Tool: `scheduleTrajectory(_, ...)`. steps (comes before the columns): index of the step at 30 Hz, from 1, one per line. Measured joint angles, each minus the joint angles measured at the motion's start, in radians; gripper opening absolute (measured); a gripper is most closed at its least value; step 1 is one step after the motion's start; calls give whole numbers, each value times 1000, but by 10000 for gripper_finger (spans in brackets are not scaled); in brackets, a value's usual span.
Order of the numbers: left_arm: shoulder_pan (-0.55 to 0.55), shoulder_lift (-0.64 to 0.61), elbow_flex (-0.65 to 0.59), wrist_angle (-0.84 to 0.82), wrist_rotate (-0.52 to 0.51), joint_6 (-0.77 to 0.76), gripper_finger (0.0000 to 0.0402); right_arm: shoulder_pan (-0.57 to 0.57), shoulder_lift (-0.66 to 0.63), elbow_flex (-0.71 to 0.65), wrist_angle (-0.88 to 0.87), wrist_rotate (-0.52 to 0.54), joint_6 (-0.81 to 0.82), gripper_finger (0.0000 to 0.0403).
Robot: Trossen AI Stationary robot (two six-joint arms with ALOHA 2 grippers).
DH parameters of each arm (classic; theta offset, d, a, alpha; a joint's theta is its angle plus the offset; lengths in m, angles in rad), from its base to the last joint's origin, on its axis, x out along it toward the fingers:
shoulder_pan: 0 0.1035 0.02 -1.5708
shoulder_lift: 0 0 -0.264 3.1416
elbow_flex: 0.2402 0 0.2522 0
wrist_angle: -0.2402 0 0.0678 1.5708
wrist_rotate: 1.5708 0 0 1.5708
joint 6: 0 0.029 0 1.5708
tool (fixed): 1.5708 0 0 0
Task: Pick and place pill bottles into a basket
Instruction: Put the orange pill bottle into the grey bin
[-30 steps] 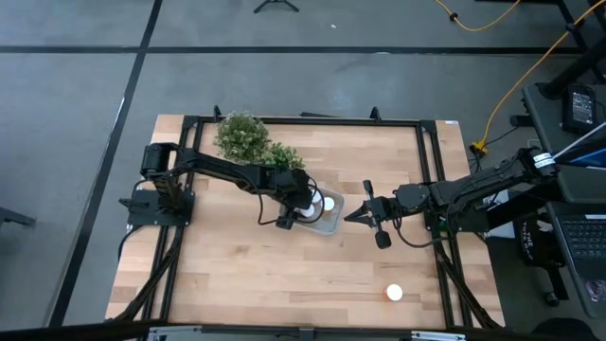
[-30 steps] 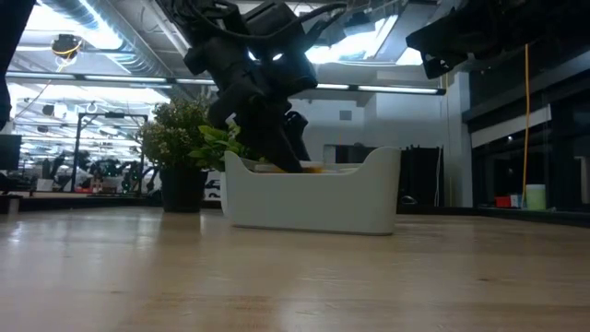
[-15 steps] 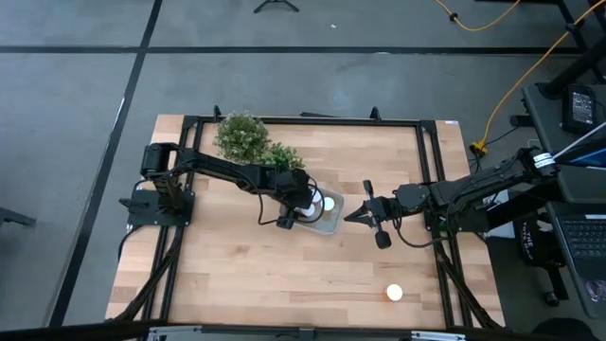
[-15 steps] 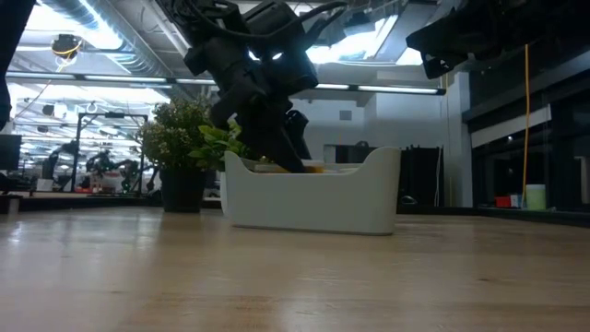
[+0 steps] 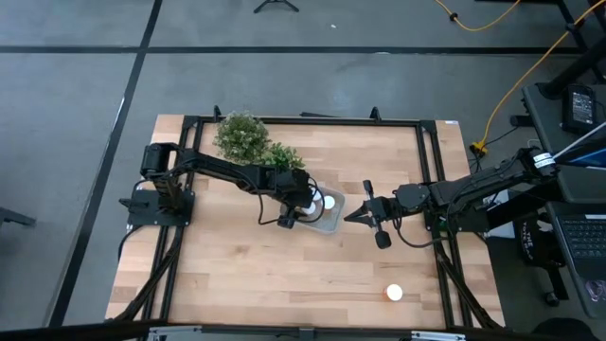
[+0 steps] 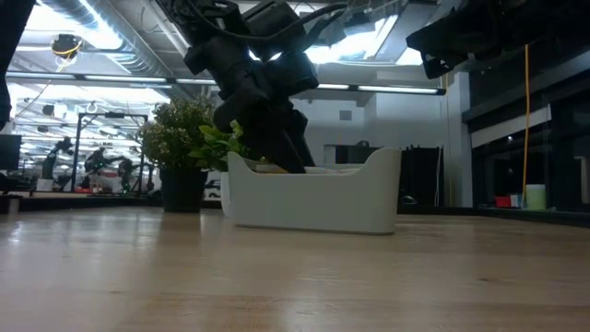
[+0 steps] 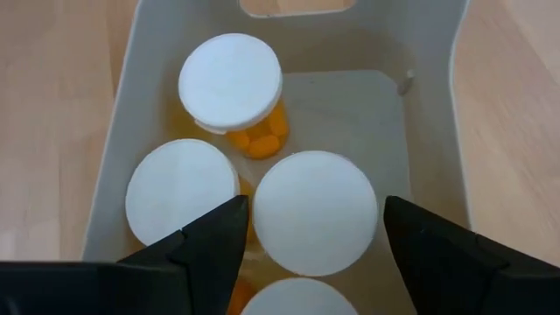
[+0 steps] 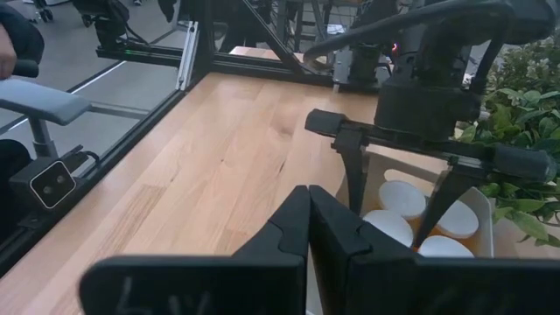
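Note:
The pale basket (image 5: 328, 217) stands at mid-table and holds several orange pill bottles with white caps (image 7: 230, 83), standing upright on its floor. My left gripper (image 7: 315, 232) is open and reaches down into the basket (image 6: 313, 189). Its fingers stand on either side of one bottle's cap (image 7: 315, 210), with a narrow gap on each side. My right gripper (image 5: 348, 216) is shut and empty, just right of the basket; its shut fingers show in its wrist view (image 8: 308, 219). One more bottle (image 5: 394, 294) stands on the table near the front right.
Two green potted plants (image 5: 241, 135) (image 5: 282, 156) stand right behind the basket, close to my left arm. The black frame rails (image 5: 431, 189) run along the table's edges. Bare wood lies in front of the basket.
In the low view my left gripper has shifted slightly within the basket. Nothing else has visibly moved.

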Motion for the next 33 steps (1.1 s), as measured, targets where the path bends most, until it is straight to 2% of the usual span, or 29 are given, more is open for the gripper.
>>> scheduleTrajectory(15, -5, -31, 0, -28, -11, 34, 261, 0, 0, 0, -13, 0, 0, 10)
scheduleTrajectory(25, -26, -164, 0, -93, -10, 34, 260, 0, 0, 0, -15, 0, 0, 10)
scheduleTrajectory(33, -26, -337, 0, -247, -10, -3, 221, 0, 0, 0, -35, 0, -8, 10)
